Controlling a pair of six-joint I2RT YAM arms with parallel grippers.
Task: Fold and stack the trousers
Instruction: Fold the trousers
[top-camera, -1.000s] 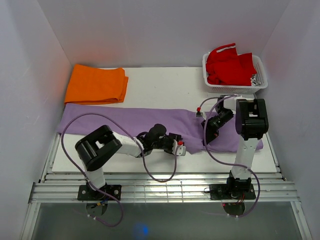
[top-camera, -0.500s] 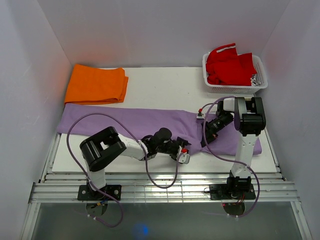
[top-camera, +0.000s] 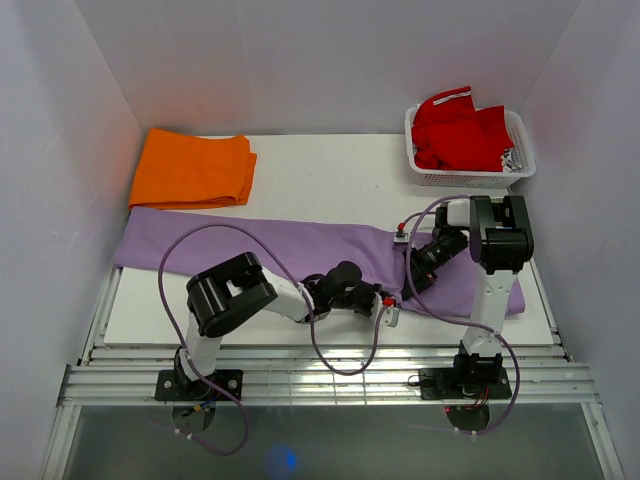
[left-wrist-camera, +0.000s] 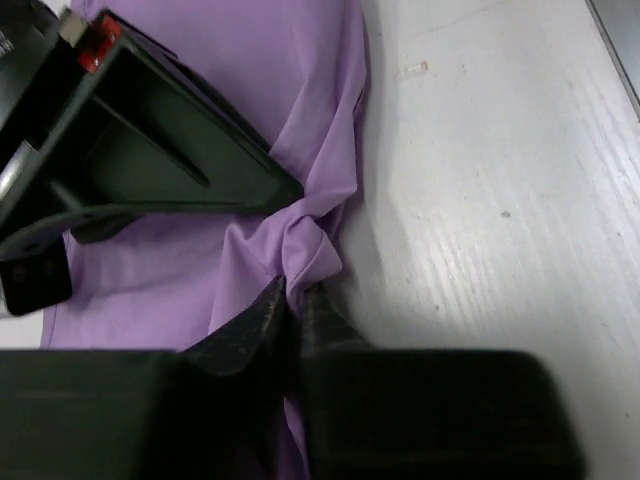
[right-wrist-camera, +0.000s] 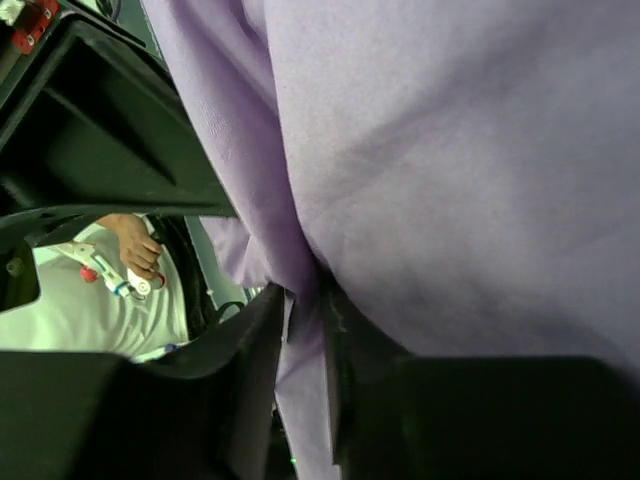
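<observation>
The lilac trousers lie stretched left to right across the white table. At their right part the front edge is bunched. My left gripper reaches far right, and in the left wrist view the left gripper pinches a small fold of the trousers at that edge. My right gripper sits just behind it, almost touching. In the right wrist view the right gripper has a hanging strip of the trousers filling the narrow gap between its fingers.
A folded orange garment lies at the back left. A white basket holding a red garment stands at the back right. White walls close in on both sides, and a slatted rail runs along the front.
My left arm has swept right along the trousers' front edge and its jaws have closed on a fold. The right gripper has drawn slightly forward, its fingers a little less tight.
</observation>
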